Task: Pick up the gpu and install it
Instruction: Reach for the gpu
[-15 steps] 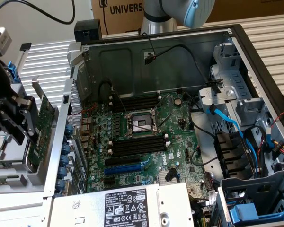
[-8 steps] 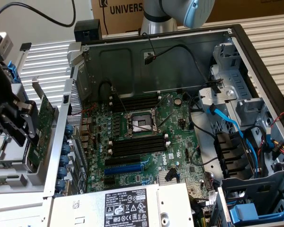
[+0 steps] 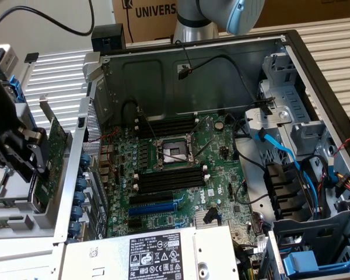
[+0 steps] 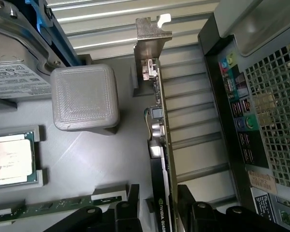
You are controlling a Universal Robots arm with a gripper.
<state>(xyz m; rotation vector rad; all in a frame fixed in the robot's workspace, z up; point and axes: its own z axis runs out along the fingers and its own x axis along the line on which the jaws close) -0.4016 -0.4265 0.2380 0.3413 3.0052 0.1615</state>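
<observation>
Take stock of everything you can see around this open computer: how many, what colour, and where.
gpu, flat green card with silver bracket: one, green and black, on edge in the grey tray outside the case.
large green motherboard: one, green, inside the case.
long black memory slots: several, black, on the motherboard.
square silver processor chip: one, silver, in the tray.
ribbed grey plastic block: one, grey, on the tray.
blue cables: several, blue, exterior view's right.
black gripper: one, black, open, fingers either side of the gpu.

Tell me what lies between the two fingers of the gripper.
In the wrist view, the gpu, standing on its edge, lies between the open fingers of the gripper, with a gap showing beside one finger.
</observation>
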